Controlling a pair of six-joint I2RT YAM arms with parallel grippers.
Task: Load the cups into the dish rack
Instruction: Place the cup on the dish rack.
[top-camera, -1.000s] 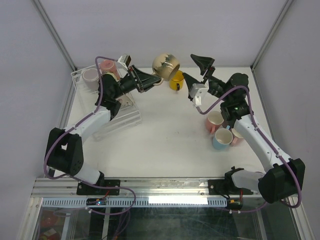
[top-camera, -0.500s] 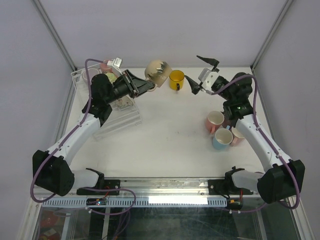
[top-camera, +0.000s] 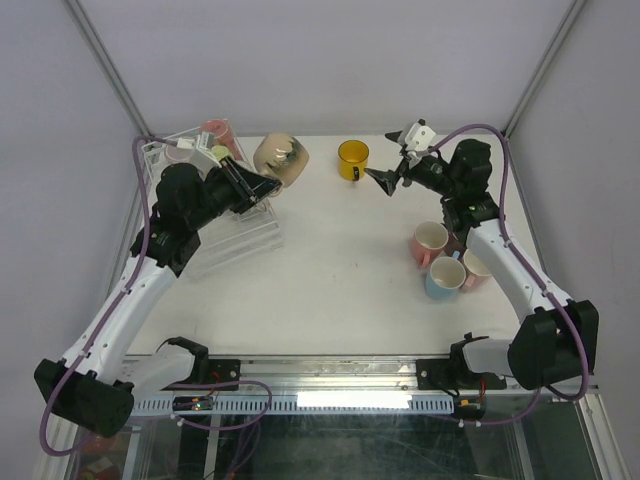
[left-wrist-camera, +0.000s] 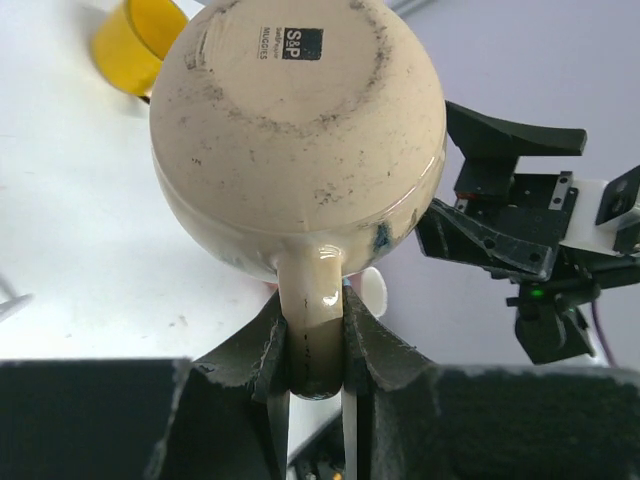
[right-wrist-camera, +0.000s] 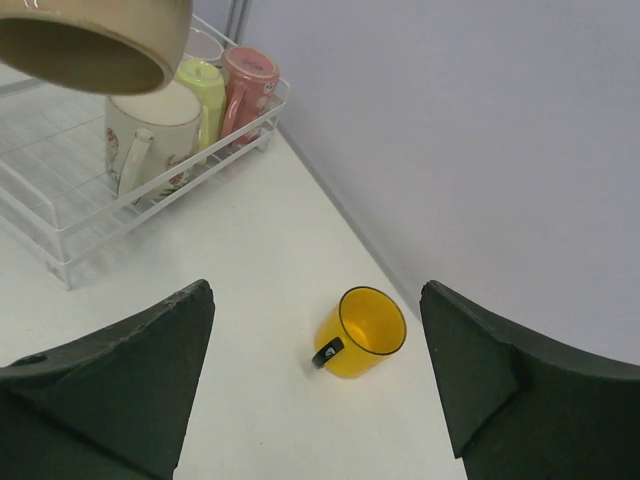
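Left jaws clamp the beige mug (left-wrist-camera: 300, 130) by its handle (left-wrist-camera: 312, 325).

Even, bright white light fills the enclosure, and the mugs (top-camera: 432, 243) cast only faint, soft-edged shadows on the white table (top-camera: 330, 280). A light strip (top-camera: 350, 397) glows along the table's near edge. Glare streaks the glossy handle of the beige mug (left-wrist-camera: 300, 130). The pictures are sharp.

Beige mug (top-camera: 280, 158) aloft, tipped, upper centre-left, next to white rack (top-camera: 240, 238). Rack's far end holds pink mug (right-wrist-camera: 248, 75), green mug (right-wrist-camera: 205, 85), cream mug (right-wrist-camera: 150, 120). Yellow mug (top-camera: 352, 160) upright, top centre. 4 mugs (top-camera: 444, 277) clustered mid-right on counter (top-camera: 330, 270).
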